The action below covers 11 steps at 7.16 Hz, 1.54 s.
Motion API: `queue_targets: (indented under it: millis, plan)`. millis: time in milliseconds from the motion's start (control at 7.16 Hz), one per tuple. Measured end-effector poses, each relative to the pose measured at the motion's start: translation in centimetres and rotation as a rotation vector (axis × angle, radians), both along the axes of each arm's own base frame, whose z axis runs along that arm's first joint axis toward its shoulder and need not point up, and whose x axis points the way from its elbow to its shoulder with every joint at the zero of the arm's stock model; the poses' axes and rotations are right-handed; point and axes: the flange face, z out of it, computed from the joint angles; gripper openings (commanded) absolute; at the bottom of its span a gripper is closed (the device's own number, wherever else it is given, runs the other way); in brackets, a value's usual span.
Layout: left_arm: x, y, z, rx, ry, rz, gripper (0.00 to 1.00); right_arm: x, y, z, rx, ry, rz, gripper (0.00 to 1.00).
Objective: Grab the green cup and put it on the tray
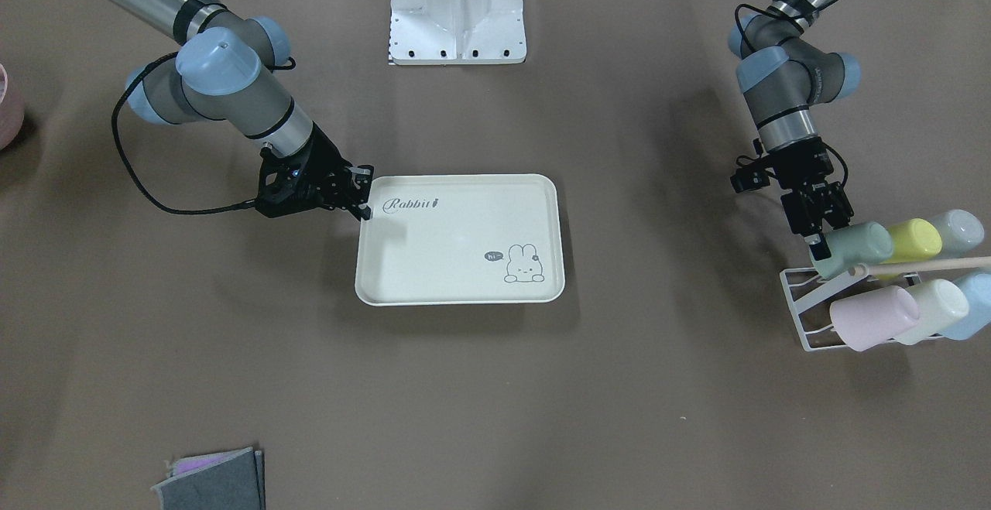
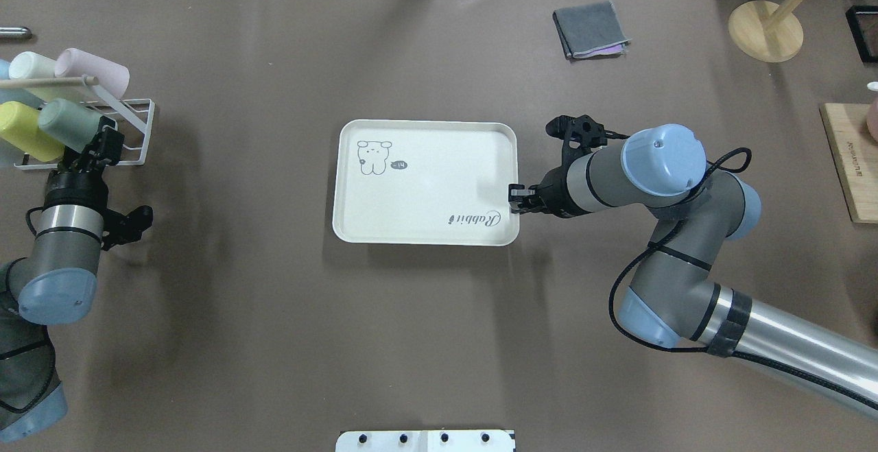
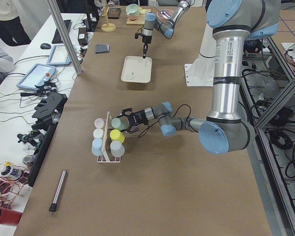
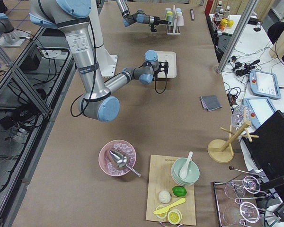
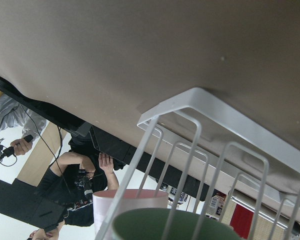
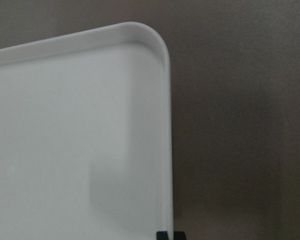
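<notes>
Table [image 1: 495, 417] brown, wide open surface on every side of cream tray [image 1: 457, 262] at frame centre. At right edge, white wire rack [image 1: 797, 316] with six cups upside down, outermost cut off by the frame. Sage green cup [image 1: 855, 247] at rack's upper left, its left end at left gripper [image 1: 817, 245]; fingers half hidden, grip impossible to judge. Right gripper [image 1: 362, 199] at tray's left rim, closed on it.

Left wrist view's bottom edge cuts off the green cup [image 5: 175, 226].
</notes>
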Motion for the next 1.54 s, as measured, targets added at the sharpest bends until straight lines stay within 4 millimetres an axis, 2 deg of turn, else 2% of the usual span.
queue_targets:
  millis: [559,1397,1536]
  plan:
    - [0.21,-0.10,-0.24,0.004,-0.018,0.007,0.95,-1.10,0.25,-0.45,-0.003,0.000,0.000,0.00]
    - [0.07,-0.56,-0.07,0.000,-0.028,-0.004,0.95,-1.25,0.05,0.27,-0.014,0.011,0.000,0.00]
    - [0.33,-0.86,-0.16,0.000,-0.028,-0.006,0.95,-1.30,0.09,0.22,-0.014,0.010,-0.002,0.34]
